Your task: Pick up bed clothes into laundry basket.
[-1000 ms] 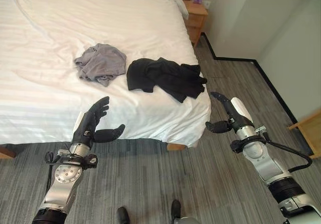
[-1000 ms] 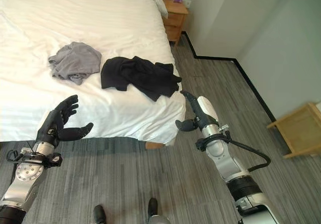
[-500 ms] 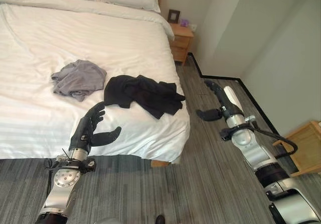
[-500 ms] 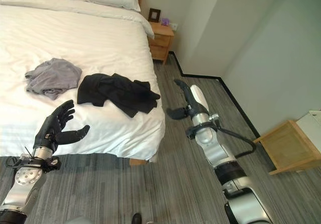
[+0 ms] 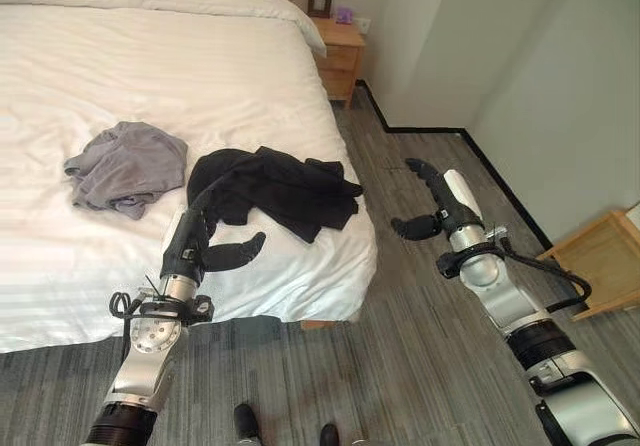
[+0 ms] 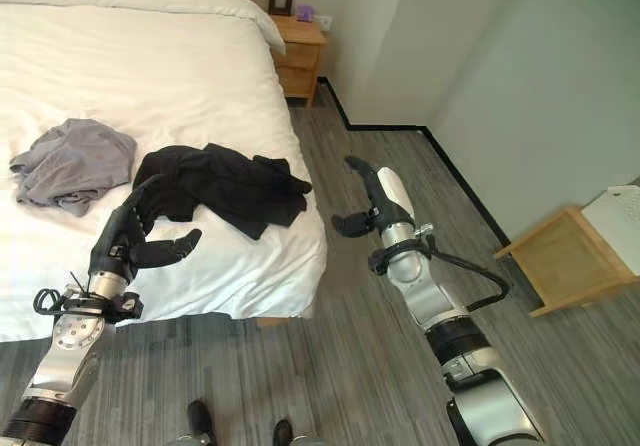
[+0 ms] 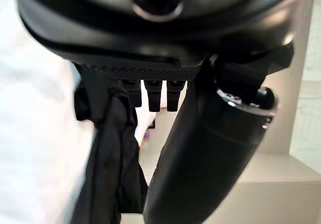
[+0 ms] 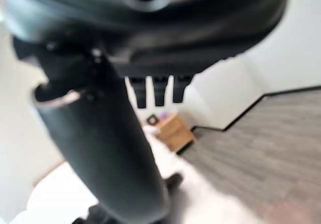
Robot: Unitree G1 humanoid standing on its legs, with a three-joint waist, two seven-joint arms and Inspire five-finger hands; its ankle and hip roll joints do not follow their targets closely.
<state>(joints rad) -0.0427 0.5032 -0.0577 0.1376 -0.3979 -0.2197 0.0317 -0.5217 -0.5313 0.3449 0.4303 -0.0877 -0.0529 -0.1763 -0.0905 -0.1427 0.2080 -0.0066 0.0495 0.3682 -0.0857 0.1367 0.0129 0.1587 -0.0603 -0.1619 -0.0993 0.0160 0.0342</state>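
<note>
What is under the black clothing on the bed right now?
The black clothing lies crumpled on the white bed sheet, near the bed's corner. Sheet shows all round it. Whatever lies beneath its folds is covered. The left hand is open at its near edge.

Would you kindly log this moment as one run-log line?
left hand: open, reaching black crumpled garment on white bed | right hand: open, over floor | grey crumpled garment: untouched

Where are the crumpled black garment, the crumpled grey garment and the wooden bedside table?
crumpled black garment (image 5: 280, 188), left eye view, its middle folds
crumpled grey garment (image 5: 125, 166), left eye view, its centre
wooden bedside table (image 6: 297, 48), right eye view, its front
</note>
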